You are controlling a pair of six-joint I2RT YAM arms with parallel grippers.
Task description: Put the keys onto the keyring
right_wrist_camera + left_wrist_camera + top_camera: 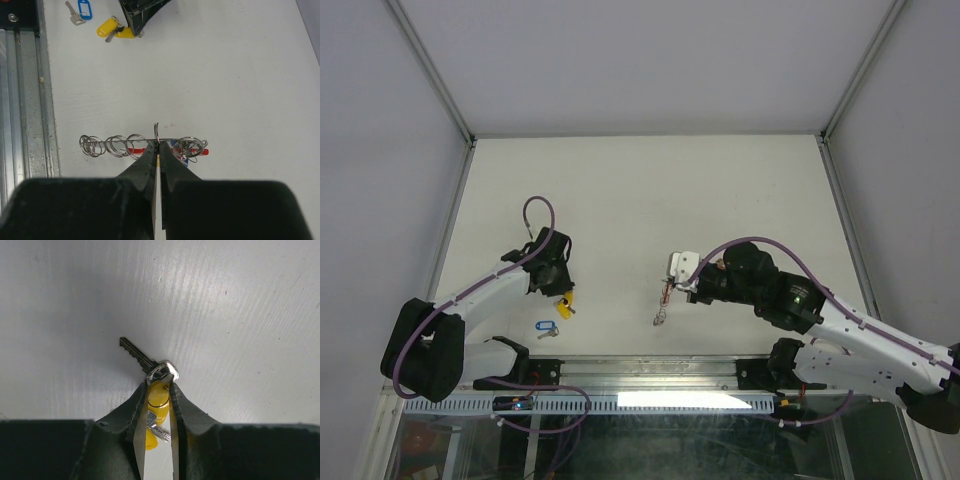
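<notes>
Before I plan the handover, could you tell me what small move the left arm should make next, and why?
Probably close the left tool firmly on the yellow-tagged key: its fingers flank the key's head and tag, and the right tool is pinching the keyring.

Open tabletop (640, 180) stretches toward twelve o'clock; near the left hand (563, 298), a blue-tagged key (545, 329) lies at its seven o'clock.

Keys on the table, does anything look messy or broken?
Nothing looks broken or spilled. The blue-tagged key lies off alone near the front edge of the table. The yellow-tagged keys are bunched together, one held in the left gripper. The keyring is pinched by one ring in the right gripper.
</notes>
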